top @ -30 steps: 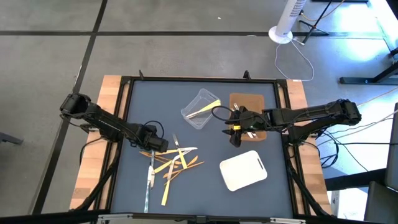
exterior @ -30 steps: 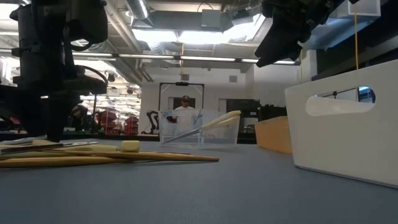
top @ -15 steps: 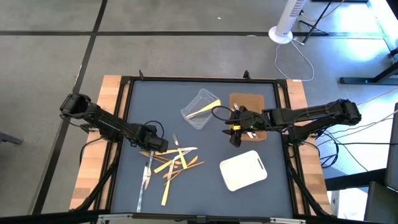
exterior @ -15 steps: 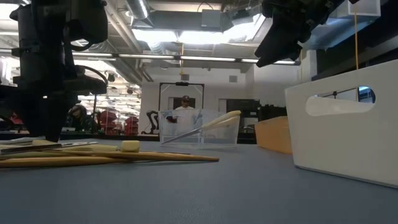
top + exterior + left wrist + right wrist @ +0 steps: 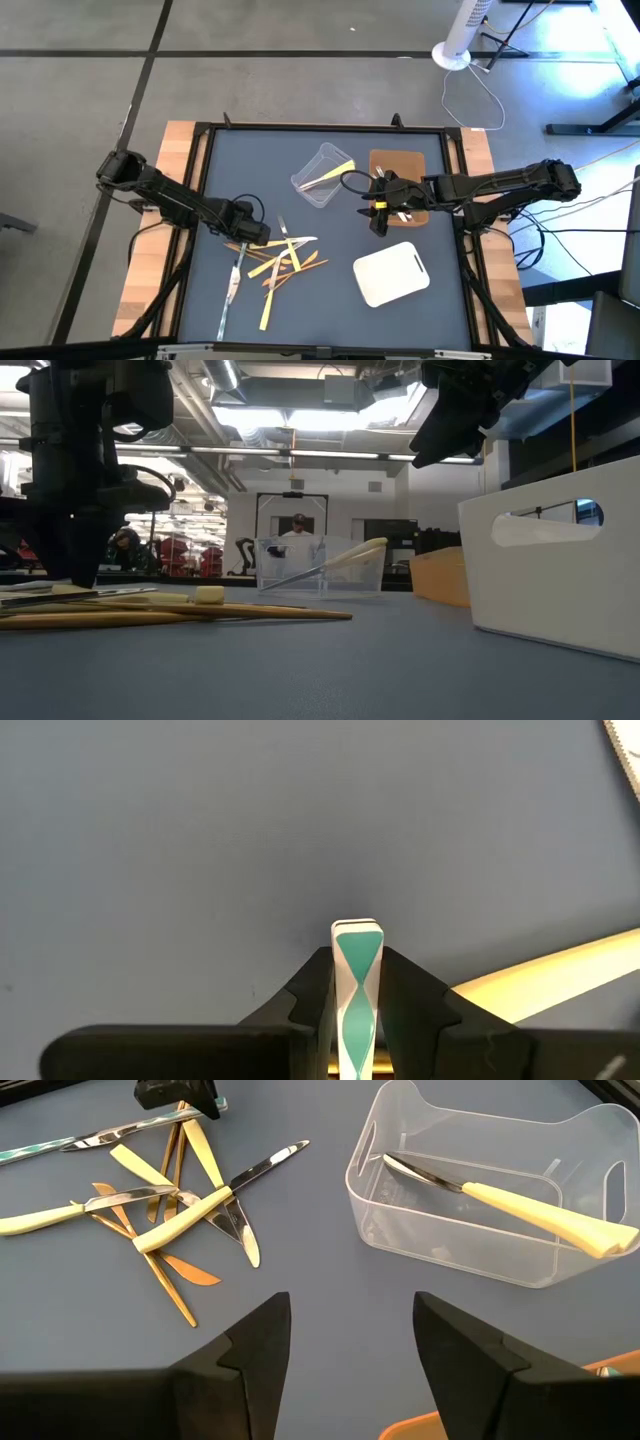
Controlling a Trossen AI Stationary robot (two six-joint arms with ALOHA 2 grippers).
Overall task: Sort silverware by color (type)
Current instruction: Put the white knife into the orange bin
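The silverware pile (image 5: 275, 262) lies flat on the blue table: pale yellow, silver and orange-brown pieces, also in the right wrist view (image 5: 170, 1210). A long silver utensil (image 5: 231, 295) runs from the pile toward the near edge. My left gripper (image 5: 247, 231) stands shut, pointing down at that utensil's far end, tips at the table (image 5: 357, 935) (image 5: 70, 575). My right gripper (image 5: 383, 212) hovers open above the table (image 5: 350, 1350) between the trays. Two pale-yellow-handled utensils lean inside the clear tub (image 5: 322, 175). My left gripper comes from above with shut fingers (image 5: 190, 1100) at the silver utensil's far end (image 5: 150, 1125), beside the pile. The fingers hide the spot, so I cannot tell whether they pinch it or press on it. The utensil lies flat on the table.
A brown tray (image 5: 400, 162) sits under the right arm and a white tray (image 5: 392, 273) lies nearer the near edge; in the low view the white tray (image 5: 560, 560) looms at the right. A person stands in the room far behind the tub.
The long silver utensil has turned on the table: its near end swung toward the table's left edge while the end by my left gripper stayed in place. Both grippers hold their positions.
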